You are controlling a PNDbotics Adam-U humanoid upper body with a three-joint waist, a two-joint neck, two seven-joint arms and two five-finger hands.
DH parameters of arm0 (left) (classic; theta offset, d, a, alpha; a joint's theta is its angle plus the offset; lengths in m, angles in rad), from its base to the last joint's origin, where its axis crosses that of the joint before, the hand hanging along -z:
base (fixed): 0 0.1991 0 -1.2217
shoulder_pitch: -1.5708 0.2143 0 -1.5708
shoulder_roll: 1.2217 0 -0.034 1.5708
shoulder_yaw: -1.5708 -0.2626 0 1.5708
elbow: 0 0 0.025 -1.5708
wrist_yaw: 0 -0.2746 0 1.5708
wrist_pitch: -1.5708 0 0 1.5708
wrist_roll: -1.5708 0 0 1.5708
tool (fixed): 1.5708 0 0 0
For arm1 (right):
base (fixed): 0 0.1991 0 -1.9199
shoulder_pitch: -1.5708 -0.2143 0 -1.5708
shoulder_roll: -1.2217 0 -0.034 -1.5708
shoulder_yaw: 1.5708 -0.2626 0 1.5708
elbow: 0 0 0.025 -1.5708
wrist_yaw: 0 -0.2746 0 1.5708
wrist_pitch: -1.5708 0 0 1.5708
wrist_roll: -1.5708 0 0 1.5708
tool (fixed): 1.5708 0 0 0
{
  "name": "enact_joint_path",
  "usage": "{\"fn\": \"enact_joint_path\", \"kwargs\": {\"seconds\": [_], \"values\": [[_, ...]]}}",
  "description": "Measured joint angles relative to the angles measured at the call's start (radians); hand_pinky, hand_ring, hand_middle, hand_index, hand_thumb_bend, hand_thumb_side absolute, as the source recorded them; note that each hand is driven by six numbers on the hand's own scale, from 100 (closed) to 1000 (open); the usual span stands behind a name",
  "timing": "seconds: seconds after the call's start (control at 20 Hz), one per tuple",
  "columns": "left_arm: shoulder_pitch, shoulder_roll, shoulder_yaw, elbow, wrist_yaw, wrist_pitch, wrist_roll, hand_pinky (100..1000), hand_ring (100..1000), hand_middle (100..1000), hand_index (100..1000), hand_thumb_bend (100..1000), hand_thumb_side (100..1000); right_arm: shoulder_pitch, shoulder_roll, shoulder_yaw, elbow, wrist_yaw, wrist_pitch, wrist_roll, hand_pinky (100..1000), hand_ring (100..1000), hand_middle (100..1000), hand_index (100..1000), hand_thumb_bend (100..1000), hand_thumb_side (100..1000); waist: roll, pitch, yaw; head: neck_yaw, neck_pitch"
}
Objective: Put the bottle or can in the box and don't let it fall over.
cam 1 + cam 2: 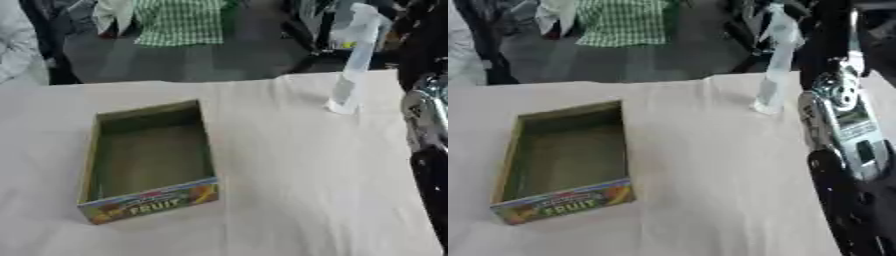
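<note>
Tall clear plastic bottle [353, 65] stands well apart from open cardboard fruit box [147, 161].
Right arm [842, 130] beside bottle; hands unseen, fingers untellable; a nudge might topple it.

A clear plastic bottle [352, 65] is observed standing upright at the far right of the worktop [297, 190]. An open cardboard box [147, 161], empty, with "FRUIT" printed on its near wall, is seen at left, well apart from the bottle.

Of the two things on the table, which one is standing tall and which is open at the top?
The clear bottle stands tall at the far right. The fruit box lies low to the left, open-topped and empty.
</note>
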Motion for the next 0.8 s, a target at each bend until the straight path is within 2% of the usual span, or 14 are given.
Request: {"fn": "enact_joint_path", "kwargs": {"seconds": [0.05, 0.1, 0.15, 0.25, 0.45, 0.55, 0.8], "values": [[0.000, 0.000, 0.000, 0.000, 0.000, 0.000, 0.000, 826, 838, 785, 832, 864, 615, 0.004, 0.003, 0.008, -0.007, -0.016, -0.005, -0.013, 603, 518, 624, 1000, 205, 898, 0.000, 0.000, 0.000, -0.001, -0.001], [0.000, 0.000, 0.000, 0.000, 0.000, 0.000, 0.000, 826, 838, 785, 832, 863, 615, 0.006, 0.006, 0.015, -0.014, -0.031, -0.010, -0.025, 462, 418, 535, 1000, 205, 901, 0.000, 0.000, -0.001, -0.002, -0.003], [0.000, 0.000, 0.000, 0.000, 0.000, 0.000, 0.001, 825, 837, 785, 831, 863, 615, 0.009, 0.008, 0.020, -0.020, -0.047, -0.015, -0.035, 359, 336, 461, 1000, 200, 900, 0.000, -0.001, -0.001, -0.003, -0.005], [0.000, 0.000, 0.000, 0.000, 0.000, 0.001, 0.002, 825, 837, 785, 830, 864, 616, 0.013, 0.008, 0.029, -0.032, -0.077, -0.028, -0.055, 206, 215, 356, 1000, 190, 900, -0.001, -0.001, -0.003, -0.005, -0.009], [0.000, 0.000, 0.000, 0.000, 0.001, 0.001, 0.002, 824, 837, 784, 830, 863, 616, 0.021, 0.005, 0.046, -0.068, -0.141, -0.054, -0.085, 100, 106, 252, 1000, 177, 903, -0.003, -0.002, -0.006, -0.006, -0.013], [0.000, 0.000, 0.000, 0.000, 0.001, 0.001, 0.002, 824, 836, 784, 829, 862, 616, 0.022, -0.001, 0.054, -0.085, -0.173, -0.064, -0.094, 100, 100, 227, 1000, 177, 903, -0.005, -0.003, -0.007, -0.007, -0.015], [-0.004, 0.000, 0.000, 0.000, 0.001, 0.001, 0.002, 823, 836, 784, 828, 861, 617, 0.045, -0.003, 0.075, -0.129, -0.253, -0.085, -0.099, 100, 100, 235, 1000, 178, 895, -0.006, -0.007, -0.013, -0.007, -0.016]]}}
